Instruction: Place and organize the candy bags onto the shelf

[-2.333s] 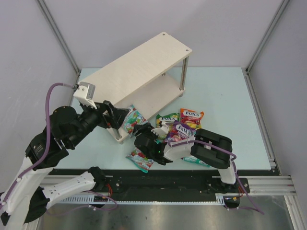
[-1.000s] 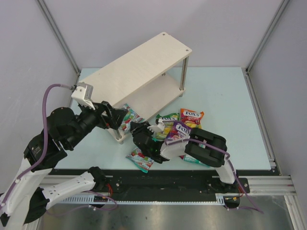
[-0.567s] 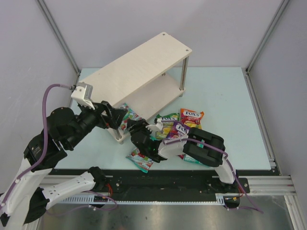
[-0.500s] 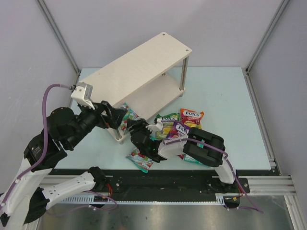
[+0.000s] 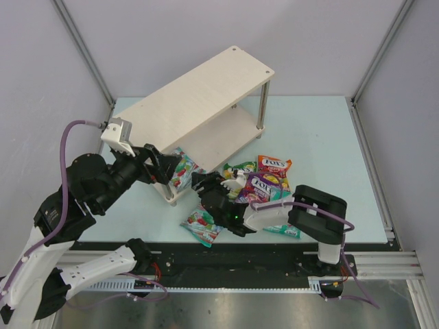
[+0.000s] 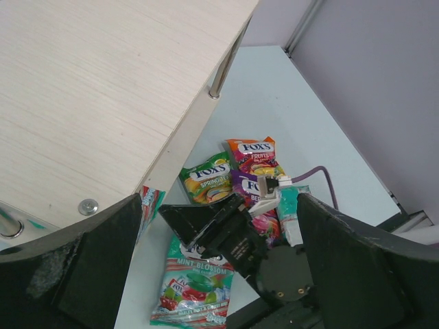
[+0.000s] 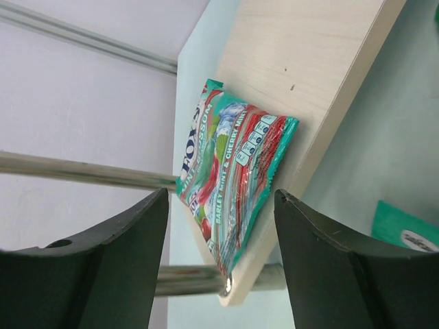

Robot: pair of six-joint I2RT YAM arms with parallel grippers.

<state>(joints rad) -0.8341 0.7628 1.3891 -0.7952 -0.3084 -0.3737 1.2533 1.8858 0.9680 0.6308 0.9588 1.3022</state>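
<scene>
The pale wood shelf (image 5: pixel 206 89) stands at the back of the table. A teal candy bag (image 5: pixel 184 170) lies on the near corner of its lower board; the right wrist view shows this bag (image 7: pixel 233 171) on the board (image 7: pixel 309 62). My right gripper (image 5: pixel 206 186) is open and empty just in front of that bag. My left gripper (image 5: pixel 162 171) is open and empty at the shelf's near-left corner. A second teal bag (image 5: pixel 201 226), a green-yellow bag (image 5: pixel 240 170), a red-orange bag (image 5: pixel 273 166) and a purple bag (image 5: pixel 260 186) lie on the table.
Another teal bag (image 5: pixel 281 229) lies partly under the right arm. In the left wrist view the shelf's top board (image 6: pixel 103 82) fills the upper left, with the bags (image 6: pixel 208 179) and the right gripper (image 6: pixel 226 226) below. Metal frame posts (image 5: pixel 82 48) flank the table.
My right gripper rose from the table toward the shelf's near corner, then drew back slightly to the right. The left arm has barely moved.
</scene>
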